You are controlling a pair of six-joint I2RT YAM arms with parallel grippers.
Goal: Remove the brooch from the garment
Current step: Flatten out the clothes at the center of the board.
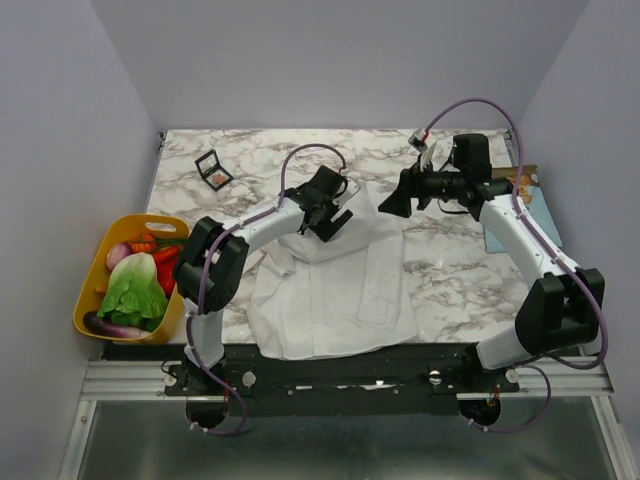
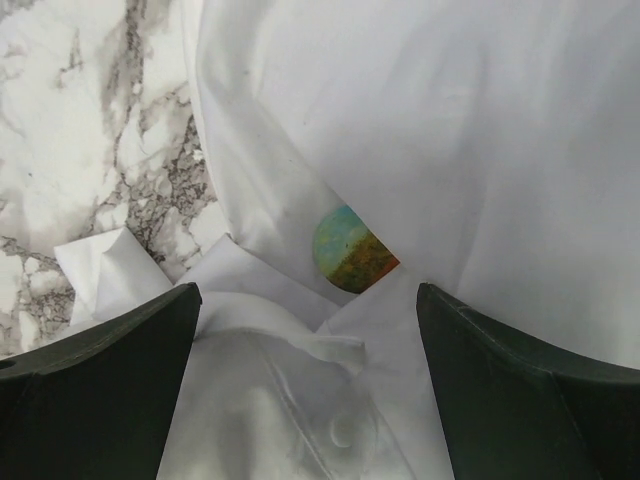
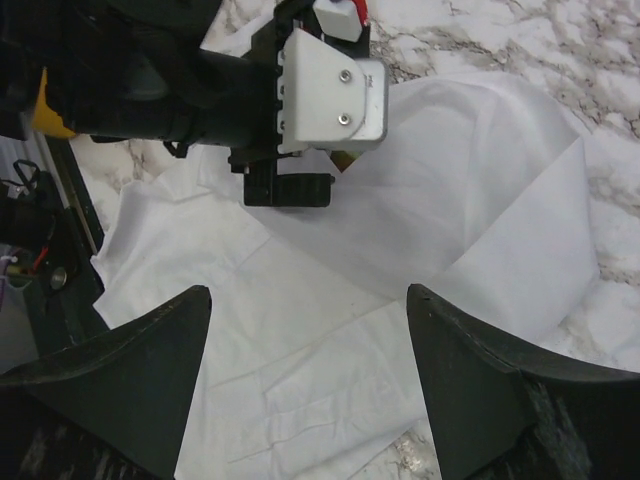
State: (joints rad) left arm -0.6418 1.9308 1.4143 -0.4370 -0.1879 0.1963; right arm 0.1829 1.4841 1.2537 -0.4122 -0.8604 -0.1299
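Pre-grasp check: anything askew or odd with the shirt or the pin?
The large white thin-fabric shirt lies rumpled, its top folded over, not flat. The small round green-and-orange brooch is partly covered by a fabric fold. Nothing looks spilled or damaged.

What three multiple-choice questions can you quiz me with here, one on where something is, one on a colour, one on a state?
1. Where is the yellow basket in the top view?
A. far right corner
B. the table's left side
C. between the arm bases
2. The brooch is:
A. black and white
B. plain pink
C. blue-green and orange-brown
3. The left gripper is:
A. open, holding nothing
B. shut on the brooch
C. shut, empty
Answers: B, it sits by the left edge; C, the left wrist view shows both tones; A, its jaws stand wide apart, the brooch on the shirt beyond them.
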